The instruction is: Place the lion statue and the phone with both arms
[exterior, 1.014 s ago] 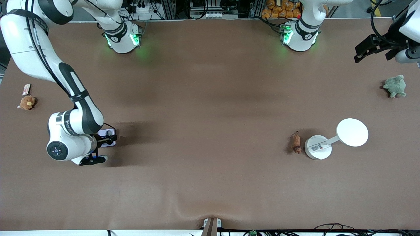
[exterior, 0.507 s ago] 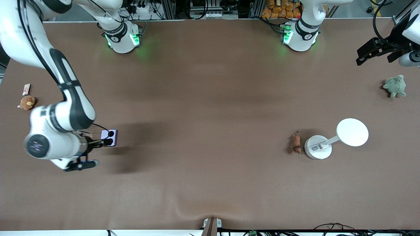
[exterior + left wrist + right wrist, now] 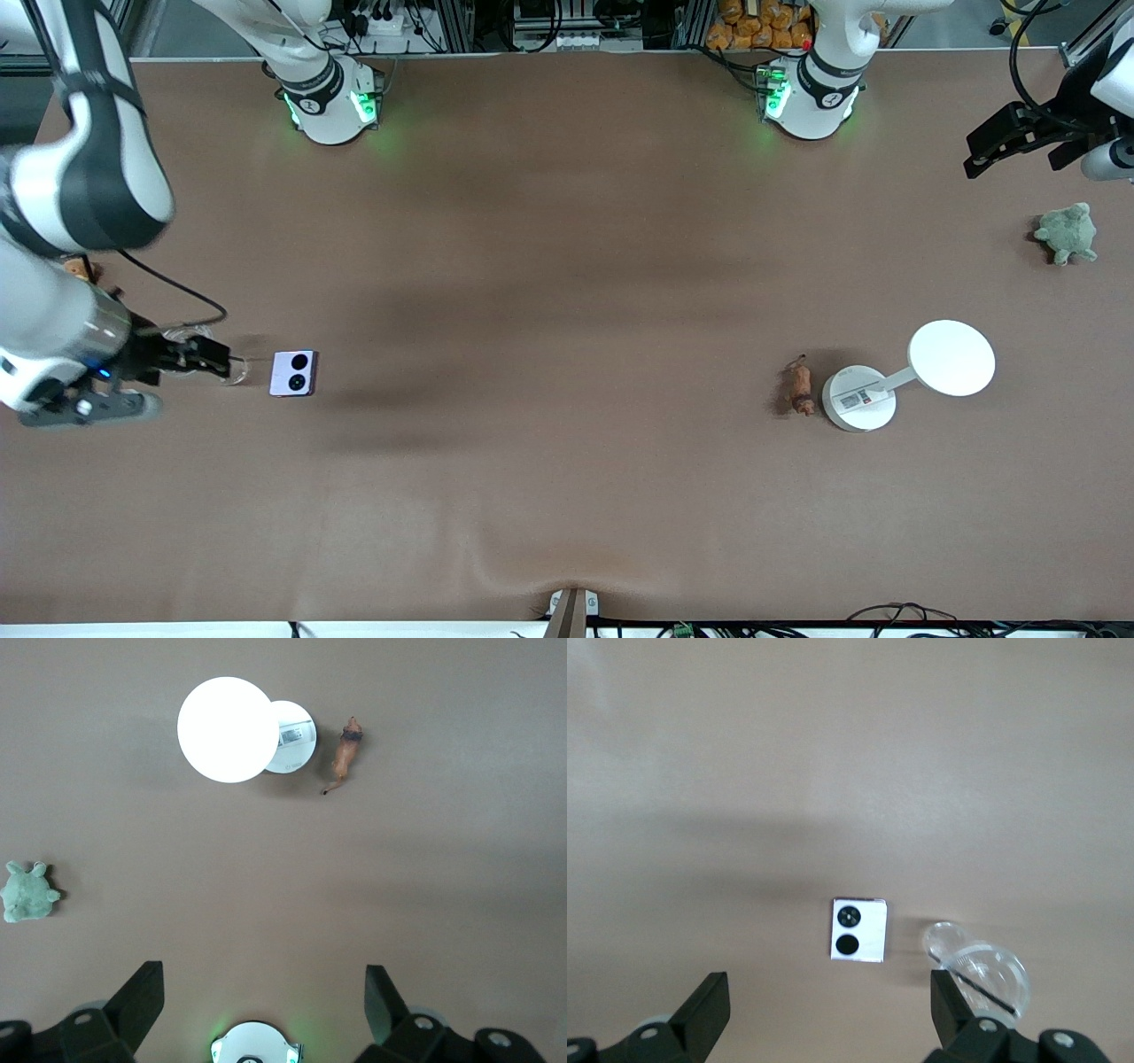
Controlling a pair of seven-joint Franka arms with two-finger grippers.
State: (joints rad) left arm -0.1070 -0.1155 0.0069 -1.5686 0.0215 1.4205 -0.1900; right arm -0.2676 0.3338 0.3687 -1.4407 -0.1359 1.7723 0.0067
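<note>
Two arms up off the table (image 3: 567, 496) in the front view. Right gripper (image 3: 199, 359) beside the phone (image 3: 293, 373) at the right arm's end, apart from it, holding nothing. Left gripper (image 3: 1019, 142) high over the left arm's end, near the turtle (image 3: 1067, 233). Lion (image 3: 801, 387) lying just beside the lamp (image 3: 859, 399) base.

Left wrist view: fingers (image 3: 137, 1001) spread wide, empty; lion (image 3: 345, 751), lamp (image 3: 288, 726), turtle (image 3: 25, 893) below.

Right wrist view: fingers (image 3: 704, 1010) wide, empty; phone (image 3: 860, 930) flat on the table, a clear cup (image 3: 979, 970) just beside it.
</note>
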